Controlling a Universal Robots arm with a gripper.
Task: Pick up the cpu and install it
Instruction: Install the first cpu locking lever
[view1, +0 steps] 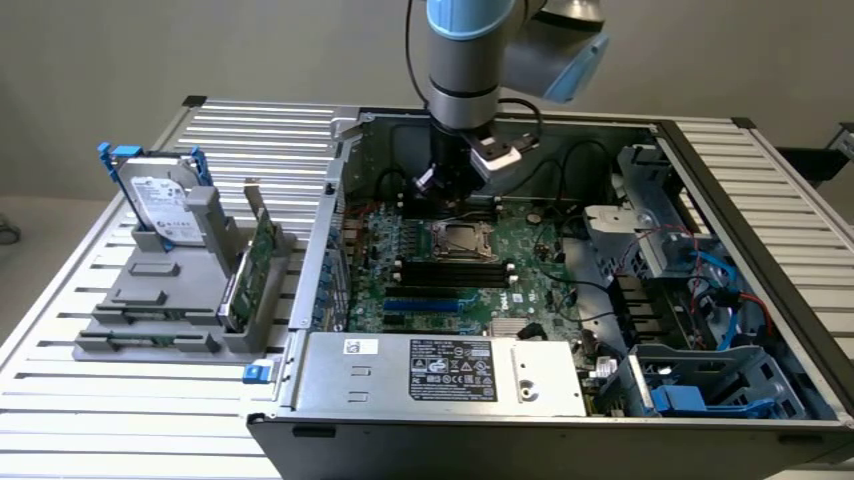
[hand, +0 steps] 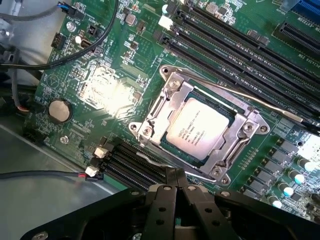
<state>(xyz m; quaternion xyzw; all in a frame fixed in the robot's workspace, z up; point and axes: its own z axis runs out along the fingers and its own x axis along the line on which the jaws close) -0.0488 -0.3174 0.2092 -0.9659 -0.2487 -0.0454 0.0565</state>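
The cpu (hand: 197, 129), a small silvery square chip, lies flat in the motherboard socket (hand: 150, 122), with the metal load frame around its edges. A thin lever rod (hand: 260, 102) runs along one side of the socket. My gripper (hand: 176, 175) hovers just beside the socket with its black fingers pressed together and nothing between them. In the exterior view the gripper (view1: 447, 195) hangs inside the open computer case, just behind the socket (view1: 462, 240) and a little above the board.
Memory slots (view1: 454, 272) run beside the socket, and black cables (view1: 534, 150) hang near the arm. A power supply (view1: 441, 370) fills the case's front and drive cages (view1: 667, 250) its right. Outside, a grey stand (view1: 160, 300) holds a hard drive (view1: 167, 205) and a green card (view1: 254, 265).
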